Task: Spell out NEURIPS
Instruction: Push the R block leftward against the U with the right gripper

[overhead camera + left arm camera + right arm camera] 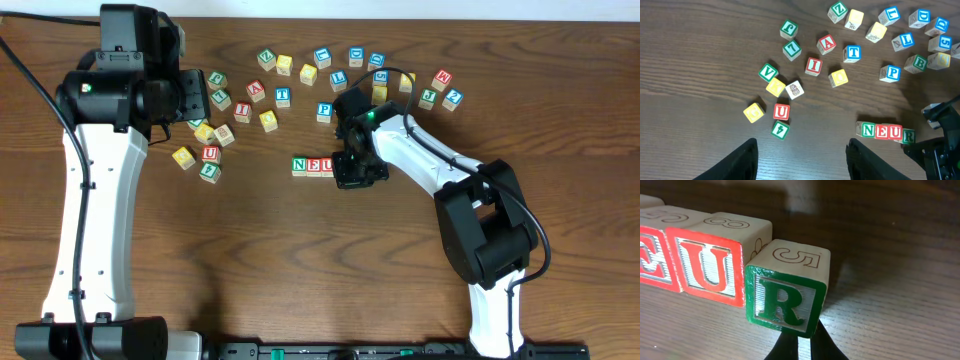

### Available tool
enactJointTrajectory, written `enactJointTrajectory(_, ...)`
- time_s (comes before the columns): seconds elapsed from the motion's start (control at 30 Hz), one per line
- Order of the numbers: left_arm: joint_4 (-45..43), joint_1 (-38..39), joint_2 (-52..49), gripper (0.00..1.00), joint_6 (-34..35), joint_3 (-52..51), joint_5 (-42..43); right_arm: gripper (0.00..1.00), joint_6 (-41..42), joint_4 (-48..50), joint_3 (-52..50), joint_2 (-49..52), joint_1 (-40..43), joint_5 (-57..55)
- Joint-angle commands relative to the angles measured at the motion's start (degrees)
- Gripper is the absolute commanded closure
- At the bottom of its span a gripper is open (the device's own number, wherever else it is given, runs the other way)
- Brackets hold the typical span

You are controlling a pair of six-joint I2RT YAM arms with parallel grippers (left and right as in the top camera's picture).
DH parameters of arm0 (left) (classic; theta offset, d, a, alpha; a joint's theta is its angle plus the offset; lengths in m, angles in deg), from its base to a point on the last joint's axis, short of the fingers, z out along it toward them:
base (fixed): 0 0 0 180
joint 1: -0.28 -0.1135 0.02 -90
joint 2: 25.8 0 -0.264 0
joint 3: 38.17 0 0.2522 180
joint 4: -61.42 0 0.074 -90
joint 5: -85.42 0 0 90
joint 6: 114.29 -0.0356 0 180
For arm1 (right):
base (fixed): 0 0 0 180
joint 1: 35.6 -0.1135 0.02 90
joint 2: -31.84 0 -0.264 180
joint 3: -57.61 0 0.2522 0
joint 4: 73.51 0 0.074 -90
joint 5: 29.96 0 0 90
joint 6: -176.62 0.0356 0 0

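N-E-U row (312,166) laid mid-desk (250,260). R cube (785,300) at row's right end, just beside U, twisted slightly out of line. Right pincer (797,347) closed tight, tips together at R's near corner, gripping nothing. Left pincer (802,150) parted, empty, hanging over loose cubes. I cube (813,65) and P cube (890,73) sit up there, each apart from neighbours. Cubes look light, hard, smooth-faced; likely skid at slight nudge. Best hold: from above, across two opposite flat sides, squarely, not corners.
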Motion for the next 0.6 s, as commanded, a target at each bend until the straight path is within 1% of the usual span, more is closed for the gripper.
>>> enactJointTrajectory(0.0,0.22,0.04,0.17,0.44,0.28,0.28,-0.5,0.94,0.98,0.68,-0.33,-1.68,-0.33,0.15)
enactJointTrajectory(0.4,0.22,0.04,0.17,0.44,0.28,0.28,-0.5,0.94,1.2,1.95,-0.35,-1.68,-0.31,0.13)
enactJointTrajectory(0.57,0.22,0.04,0.2,0.44,0.28,0.28,-0.5,0.99,1.6,1.88,-0.33,-1.68,-0.22,-0.02)
